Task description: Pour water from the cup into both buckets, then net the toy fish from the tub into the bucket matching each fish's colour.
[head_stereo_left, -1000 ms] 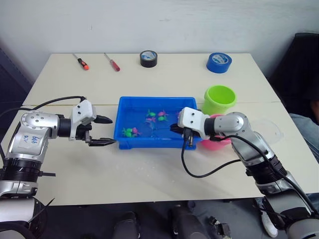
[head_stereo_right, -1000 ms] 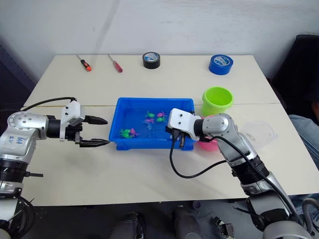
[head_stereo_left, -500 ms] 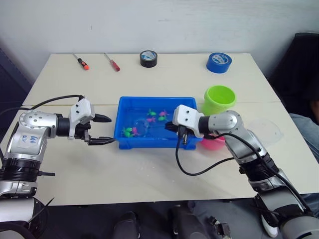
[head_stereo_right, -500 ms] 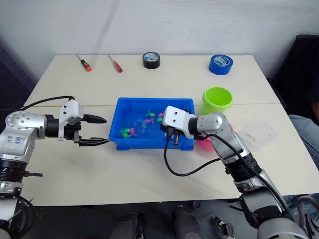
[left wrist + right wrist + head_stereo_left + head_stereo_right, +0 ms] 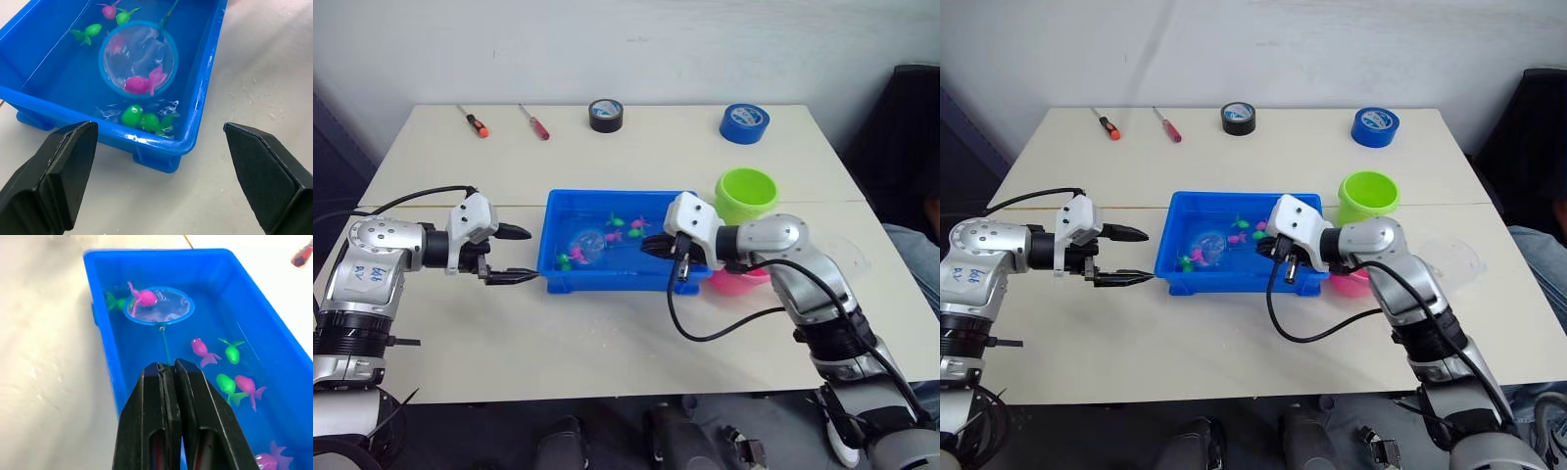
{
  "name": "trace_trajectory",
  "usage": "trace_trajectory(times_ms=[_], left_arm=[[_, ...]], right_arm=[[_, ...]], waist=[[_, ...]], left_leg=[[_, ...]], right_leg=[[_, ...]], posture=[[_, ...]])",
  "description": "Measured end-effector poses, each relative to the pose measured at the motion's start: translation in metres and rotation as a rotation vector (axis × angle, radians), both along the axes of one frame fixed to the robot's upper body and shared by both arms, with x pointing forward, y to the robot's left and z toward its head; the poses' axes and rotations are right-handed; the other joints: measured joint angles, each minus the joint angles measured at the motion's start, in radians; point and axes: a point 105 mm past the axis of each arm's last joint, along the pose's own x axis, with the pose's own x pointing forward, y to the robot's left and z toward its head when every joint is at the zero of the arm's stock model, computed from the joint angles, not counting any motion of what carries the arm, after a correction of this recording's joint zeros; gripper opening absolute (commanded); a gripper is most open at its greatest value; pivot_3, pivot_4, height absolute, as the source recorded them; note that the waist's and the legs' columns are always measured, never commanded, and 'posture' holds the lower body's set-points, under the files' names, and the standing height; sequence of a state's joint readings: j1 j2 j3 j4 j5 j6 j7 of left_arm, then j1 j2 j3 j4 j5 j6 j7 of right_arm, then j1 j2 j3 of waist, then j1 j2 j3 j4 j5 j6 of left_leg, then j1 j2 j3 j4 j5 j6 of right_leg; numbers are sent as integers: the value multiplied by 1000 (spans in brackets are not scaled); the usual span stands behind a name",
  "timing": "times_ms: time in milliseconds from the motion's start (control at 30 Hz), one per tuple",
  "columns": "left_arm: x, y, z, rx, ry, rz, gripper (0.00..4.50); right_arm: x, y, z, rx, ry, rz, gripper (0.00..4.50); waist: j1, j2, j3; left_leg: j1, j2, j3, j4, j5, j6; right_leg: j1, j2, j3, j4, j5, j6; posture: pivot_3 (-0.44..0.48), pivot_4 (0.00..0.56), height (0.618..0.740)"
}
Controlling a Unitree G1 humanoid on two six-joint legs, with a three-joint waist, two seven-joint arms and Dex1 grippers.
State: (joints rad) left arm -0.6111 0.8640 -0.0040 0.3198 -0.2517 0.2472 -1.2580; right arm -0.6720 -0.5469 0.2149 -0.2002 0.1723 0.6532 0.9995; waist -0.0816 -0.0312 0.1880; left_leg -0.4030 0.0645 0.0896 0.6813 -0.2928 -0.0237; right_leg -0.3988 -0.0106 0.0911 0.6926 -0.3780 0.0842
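Note:
The blue tub (image 5: 557, 281) holds water and several tiny pink and green toy fish (image 5: 232, 352). My right gripper (image 5: 167, 367) is shut on the thin handle of the net (image 5: 138, 60), over the tub's right half. The light blue hoop lies near the tub's left end with a pink fish (image 5: 142, 83) in the mesh. A green fish (image 5: 132, 115) floats just outside the hoop. My left gripper (image 5: 534, 256) is open beside the tub's left end. The green bucket (image 5: 744, 194) and pink bucket (image 5: 740, 283) stand right of the tub. The clear cup (image 5: 849, 257) sits beyond my right arm.
At the table's far edge lie two red-handled screwdrivers (image 5: 471, 120) (image 5: 533, 122), a black tape roll (image 5: 604, 115) and a blue tape roll (image 5: 743, 121). A black cable (image 5: 705, 328) loops from my right wrist onto the table in front of the tub.
The net has lifted a little, and a pink fish now sits in the hoop. My right gripper shifted slightly with it. The left arm has stayed put.

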Motion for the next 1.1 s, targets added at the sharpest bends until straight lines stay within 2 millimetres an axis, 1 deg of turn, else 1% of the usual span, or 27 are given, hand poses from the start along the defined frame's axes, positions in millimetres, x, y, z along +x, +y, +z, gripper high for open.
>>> trace_trajectory(times_ms=[133, 233, 400, 433, 467, 600, 633, 667, 767, 900, 967, 1033, 1100], left_arm=[[2, -11, 6, -59, 10, -29, 4481], [4, -28, 14, -151, 32, -73, 4481], [0, -59, 25, -242, 42, -176, 4481], [-1, -67, 26, -255, 45, -206, 4481], [-2, -71, 25, -261, 52, -219, 4481], [-2, -100, 29, -307, 59, -305, 4481], [-1, -102, 30, -314, 57, -313, 4481], [0, -109, 33, -327, 55, -333, 4481], [0, -117, 33, -330, 58, -367, 4481], [-3, -132, 29, -344, 79, -432, 4481], [-4, -138, 30, -354, 79, -451, 4481], [-5, -141, 31, -354, 71, -466, 4481], [-6, -142, 32, -352, 68, -469, 4481]], right_arm=[[-5, -17, 1, 3, 19, -49, 0], [-8, -41, 4, 7, 19, -128, 0], [-23, -70, 24, 66, -10, -230, 0], [-26, -79, 29, 81, -18, -266, 0], [-28, -84, 34, 92, -29, -290, 0], [-54, -123, 45, 74, -65, -444, 0], [-57, -127, 47, 63, -72, -460, 0], [-65, -137, 49, 44, -87, -494, 0], [-77, -157, 53, 19, -101, -572, 0], [-94, -184, 45, -43, -93, -679, 0], [-98, -188, 43, -75, -106, -692, 0], [-101, -191, 38, -142, -141, -691, 0], [-102, -196, 36, -275, -230, -680, 0]], waist=[[1, 0, 0], [7, 0, 0], [10, 0, 0], [11, 0, 0], [9, 0, 0], [26, 0, 0], [26, 0, 0], [30, 0, 0], [27, 0, 0], [34, 0, 0], [31, 0, 0], [31, 0, 0], [29, 0, 0]], left_leg=[[0, 0, 0, 0, 0, 0], [-1, 0, 0, 0, 0, 0], [-1, 0, 0, -1, 0, 0], [-1, 0, 0, -1, 0, 0], [-1, 0, 0, -1, 0, 0], [-1, 0, 0, -1, 0, 0], [-1, -1, 0, -1, 0, 0], [-1, -1, 0, -1, 0, 0], [0, -1, 1, -1, 0, 0], [0, -1, 1, -2, 0, 0], [0, -1, 2, -1, 0, 0], [1, -1, 2, -1, 0, 0], [1, -1, 3, -1, 0, 0]], right_leg=[[0, 0, 0, -1, 0, 0], [0, 0, 0, -1, 0, 0], [0, 0, 0, -2, 0, 0], [0, 1, 0, -2, 0, 0], [0, 1, 1, -2, 0, 0], [1, 2, 1, -3, 0, 0], [1, 2, 2, -3, 0, 0], [1, 2, 2, -4, 0, 1], [3, 3, 4, -5, 1, 1], [3, 3, 4, -6, 1, 2], [3, 4, 6, -6, 1, 3], [3, 4, 6, -6, 1, 3], [3, 5, 7, -7, 1, 4]], posture=[[0, 150, 740], [0, 150, 740], [0, 150, 740], [0, 150, 740], [0, 150, 740], [0, 150, 740], [0, 150, 740], [0, 150, 740], [0, 150, 740], [0, 150, 740], [0, 150, 740], [0, 150, 740], [0, 150, 740]])
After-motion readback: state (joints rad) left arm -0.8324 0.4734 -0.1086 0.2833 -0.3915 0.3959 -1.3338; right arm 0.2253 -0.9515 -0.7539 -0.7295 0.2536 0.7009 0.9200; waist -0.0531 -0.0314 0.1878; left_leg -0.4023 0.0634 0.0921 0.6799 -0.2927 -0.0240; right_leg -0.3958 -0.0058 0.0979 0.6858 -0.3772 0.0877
